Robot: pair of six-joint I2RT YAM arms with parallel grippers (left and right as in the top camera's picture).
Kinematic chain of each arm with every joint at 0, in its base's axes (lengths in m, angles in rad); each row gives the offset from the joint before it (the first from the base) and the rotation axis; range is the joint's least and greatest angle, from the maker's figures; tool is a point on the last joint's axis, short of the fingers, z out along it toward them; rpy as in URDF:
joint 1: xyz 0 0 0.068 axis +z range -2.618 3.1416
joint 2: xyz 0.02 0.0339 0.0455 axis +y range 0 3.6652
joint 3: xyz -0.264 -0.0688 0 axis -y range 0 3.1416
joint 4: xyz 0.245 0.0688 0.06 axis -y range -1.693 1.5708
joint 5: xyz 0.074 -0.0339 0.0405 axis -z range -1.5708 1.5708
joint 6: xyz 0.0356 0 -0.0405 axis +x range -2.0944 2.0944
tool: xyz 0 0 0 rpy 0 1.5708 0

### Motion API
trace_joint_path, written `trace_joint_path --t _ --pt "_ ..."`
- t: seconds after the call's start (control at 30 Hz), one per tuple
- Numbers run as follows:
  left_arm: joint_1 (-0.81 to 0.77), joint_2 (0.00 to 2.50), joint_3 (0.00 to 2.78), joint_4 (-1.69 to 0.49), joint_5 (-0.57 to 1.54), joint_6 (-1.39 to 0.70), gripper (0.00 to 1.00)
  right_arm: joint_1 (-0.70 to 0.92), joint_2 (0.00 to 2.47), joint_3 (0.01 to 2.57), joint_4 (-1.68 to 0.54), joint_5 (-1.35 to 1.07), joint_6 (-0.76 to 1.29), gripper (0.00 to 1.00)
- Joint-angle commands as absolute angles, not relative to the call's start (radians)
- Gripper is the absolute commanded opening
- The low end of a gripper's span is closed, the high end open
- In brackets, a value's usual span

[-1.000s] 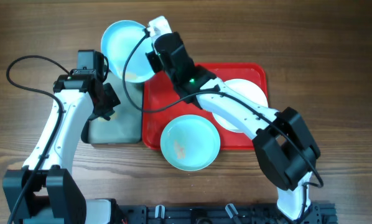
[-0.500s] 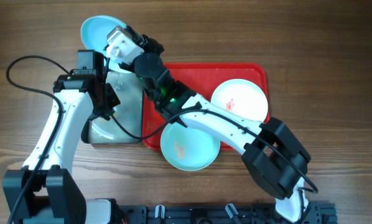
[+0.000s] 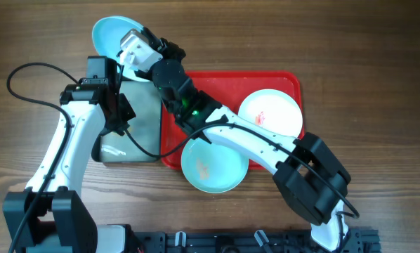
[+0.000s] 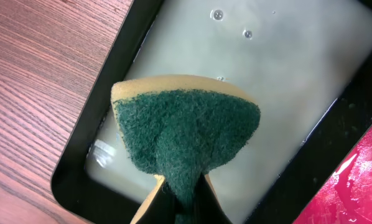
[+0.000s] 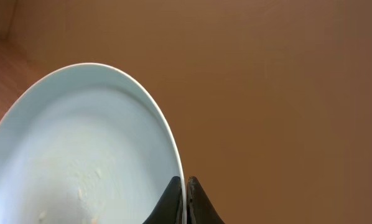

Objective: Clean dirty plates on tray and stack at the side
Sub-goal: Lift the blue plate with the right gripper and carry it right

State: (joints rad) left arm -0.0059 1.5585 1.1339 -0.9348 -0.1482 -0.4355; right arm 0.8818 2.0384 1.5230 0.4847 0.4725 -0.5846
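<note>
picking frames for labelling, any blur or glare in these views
Overhead: sharp and evenly lit, soft shadows only. Left wrist: the sponge is crisp, with small highlights on the wet red tray corner. Right wrist: the turquoise plate rim is clear, but the table behind is a featureless brown blur.

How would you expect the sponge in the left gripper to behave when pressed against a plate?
Probably soft: the sponge visibly folds where the left gripper pinches it. Likely wet and drippy, as it hangs above the liquid-filled black tray.
</note>
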Motion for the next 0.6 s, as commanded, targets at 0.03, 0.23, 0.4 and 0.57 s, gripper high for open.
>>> trace_joint_path --t 0.03,0.23,0.4,0.57 --pt "-0.002 1.556 1.129 -0.929 -0.146 -0.453 0.04 0.875 2.038 1.540 0.443 0.484 -0.464 0.04" --pt "-0.002 1.556 1.129 -0.929 -0.146 -0.453 0.04 0.857 2.038 1.540 0.409 0.491 -0.306 0.05" --pt "-0.002 1.556 1.129 -0.929 -0.146 -0.453 0.04 0.762 2.037 1.540 0.146 0.132 0.157 0.05" --pt "-0.002 1.556 1.129 -0.929 -0.146 -0.453 0.04 0.625 1.997 1.540 0.019 -0.119 0.300 0.04"
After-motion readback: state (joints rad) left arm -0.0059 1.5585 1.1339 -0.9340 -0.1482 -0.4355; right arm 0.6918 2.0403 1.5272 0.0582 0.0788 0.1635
